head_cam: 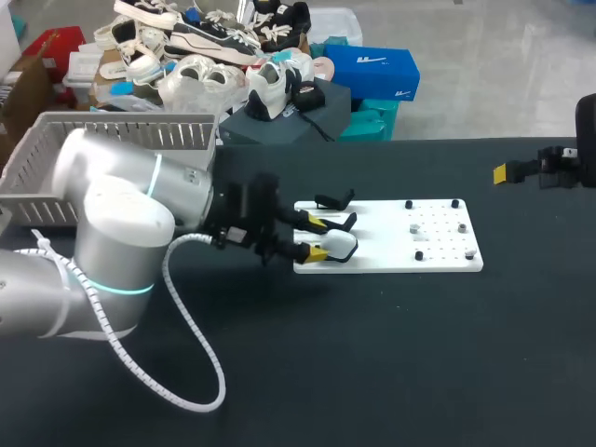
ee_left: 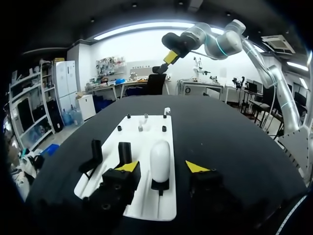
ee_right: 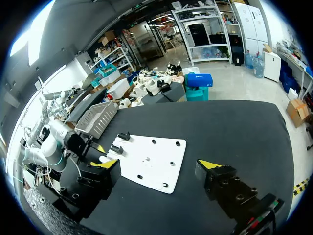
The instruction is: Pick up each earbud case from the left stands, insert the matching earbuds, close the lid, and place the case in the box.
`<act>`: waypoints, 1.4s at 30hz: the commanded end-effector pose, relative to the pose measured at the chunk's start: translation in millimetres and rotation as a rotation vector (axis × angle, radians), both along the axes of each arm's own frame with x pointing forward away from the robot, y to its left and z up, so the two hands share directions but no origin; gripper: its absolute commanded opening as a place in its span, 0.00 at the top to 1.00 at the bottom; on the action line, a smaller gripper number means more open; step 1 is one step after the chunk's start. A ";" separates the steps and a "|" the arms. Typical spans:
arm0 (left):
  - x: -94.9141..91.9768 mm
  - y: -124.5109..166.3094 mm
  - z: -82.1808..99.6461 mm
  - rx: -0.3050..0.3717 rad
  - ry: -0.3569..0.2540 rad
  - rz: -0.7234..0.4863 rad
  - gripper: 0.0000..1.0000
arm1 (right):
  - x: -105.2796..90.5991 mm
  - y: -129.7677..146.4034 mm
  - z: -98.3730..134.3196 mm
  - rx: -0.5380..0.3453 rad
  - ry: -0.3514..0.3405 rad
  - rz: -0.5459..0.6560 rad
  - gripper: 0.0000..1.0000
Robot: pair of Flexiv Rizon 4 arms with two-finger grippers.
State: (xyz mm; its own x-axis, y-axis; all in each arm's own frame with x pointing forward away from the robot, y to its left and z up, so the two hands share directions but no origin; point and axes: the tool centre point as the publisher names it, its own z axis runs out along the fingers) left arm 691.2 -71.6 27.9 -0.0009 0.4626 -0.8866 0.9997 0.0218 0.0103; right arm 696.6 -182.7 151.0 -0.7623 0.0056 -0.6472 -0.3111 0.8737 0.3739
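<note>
Squarely within left end effector [ee_left: 162, 167]: case [ee_left: 160, 156]

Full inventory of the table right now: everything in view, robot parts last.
table: 1, black, under everything
board: 1, white, mid-table
stands: 3, black, board's left end; two bare
earbud case: 1, white, on the third stand
pegs: several, black, board's right part
small pieces: 2, grey, among the pegs; too small to identify
basket: 1, grey, far left
left claw: 1, yellow tips, open, straddling the case
right claw: 1, yellow tips, open, table's right side
</note>
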 end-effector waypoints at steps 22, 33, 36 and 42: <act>2.4 -13.8 -6.1 0.025 -0.005 -0.019 0.48 | 1.1 -1.1 -1.2 0.003 -0.001 0.005 0.00; 0.2 -15.2 -7.9 0.024 -0.004 -0.021 0.47 | 1.1 -1.1 -1.2 0.003 -0.001 0.005 0.00; 0.3 -15.2 -8.4 0.025 -0.004 -0.020 0.49 | 1.1 -1.1 -1.2 0.003 -0.001 0.005 0.00; 1.5 -14.3 -9.2 0.026 -0.003 -0.017 0.53 | 1.1 -1.1 -1.2 0.003 -0.001 0.005 0.00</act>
State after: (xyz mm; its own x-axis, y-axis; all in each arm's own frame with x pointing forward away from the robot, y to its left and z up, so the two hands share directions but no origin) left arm 690.9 -84.9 19.7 0.0093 0.4838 -0.8751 0.9999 0.0067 0.0144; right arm 696.6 -182.7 151.0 -0.7623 0.0056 -0.6472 -0.3111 0.8737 0.3739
